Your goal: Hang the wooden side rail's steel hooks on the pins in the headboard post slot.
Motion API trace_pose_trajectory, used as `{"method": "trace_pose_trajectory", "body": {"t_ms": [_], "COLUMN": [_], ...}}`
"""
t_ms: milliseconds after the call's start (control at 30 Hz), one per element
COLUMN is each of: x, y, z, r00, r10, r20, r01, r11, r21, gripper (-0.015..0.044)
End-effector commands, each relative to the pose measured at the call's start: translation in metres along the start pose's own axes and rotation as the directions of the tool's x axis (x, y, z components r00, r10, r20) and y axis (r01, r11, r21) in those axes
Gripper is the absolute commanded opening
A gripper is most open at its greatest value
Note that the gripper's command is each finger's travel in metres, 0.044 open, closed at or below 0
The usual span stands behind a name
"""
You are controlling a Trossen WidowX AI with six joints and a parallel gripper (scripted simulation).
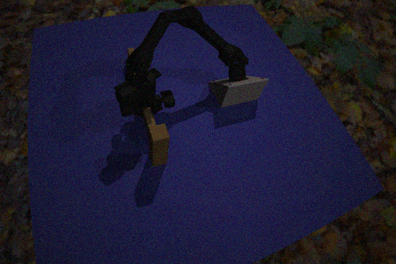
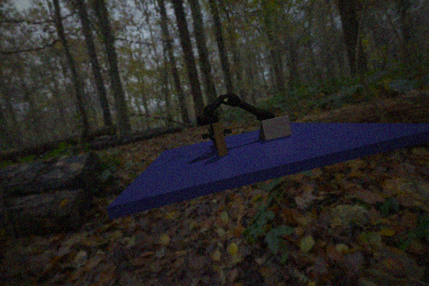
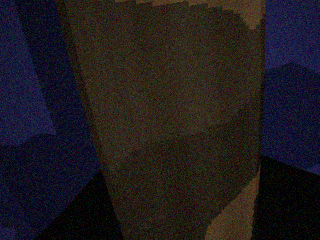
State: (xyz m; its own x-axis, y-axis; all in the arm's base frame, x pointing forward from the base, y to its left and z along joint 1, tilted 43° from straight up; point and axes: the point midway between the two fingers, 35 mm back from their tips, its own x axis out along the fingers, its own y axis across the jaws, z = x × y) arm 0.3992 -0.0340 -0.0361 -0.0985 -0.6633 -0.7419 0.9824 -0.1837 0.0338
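The tan wooden rail [image 3: 170, 100] fills the middle of the wrist view; in the top view a light wooden end [image 1: 130, 51] shows behind the arm. The headboard post [image 1: 161, 152] [image 2: 221, 146] appears as the thick light-wood block at the front. My gripper [image 1: 144, 107] points down, just behind the post, with its dark fingers on either side of the rail. It is shut on the rail. The steel hooks, slot and pins cannot be made out, and the arm hides much of the rail. I cannot tell whether rail and post touch.
The arm's grey wedge-shaped mount [image 1: 241, 94] [image 2: 276, 128] stands to the right. The blue table [image 1: 255, 174] [image 2: 179, 175] lies under everything, with dark shadows of the arm and wood. Leaf-covered ground surrounds it. The light is dim and the frames are grainy.
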Motion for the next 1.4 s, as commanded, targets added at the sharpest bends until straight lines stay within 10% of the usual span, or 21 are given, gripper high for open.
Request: {"method": "trace_pose_trajectory", "body": {"t_ms": [0,1367], "x": [-0.0001,-0.0032], "y": [0.0028,0.0046], "z": [0.0004,0.0000], "r00": [1.000,1.000], "r10": [0.003,0.003], "r20": [0.003,0.003], "r01": [-0.003,-0.003], "r11": [1.000,1.000], "r21": [-0.015,-0.015], "gripper": [0.0000,0.0000]}}
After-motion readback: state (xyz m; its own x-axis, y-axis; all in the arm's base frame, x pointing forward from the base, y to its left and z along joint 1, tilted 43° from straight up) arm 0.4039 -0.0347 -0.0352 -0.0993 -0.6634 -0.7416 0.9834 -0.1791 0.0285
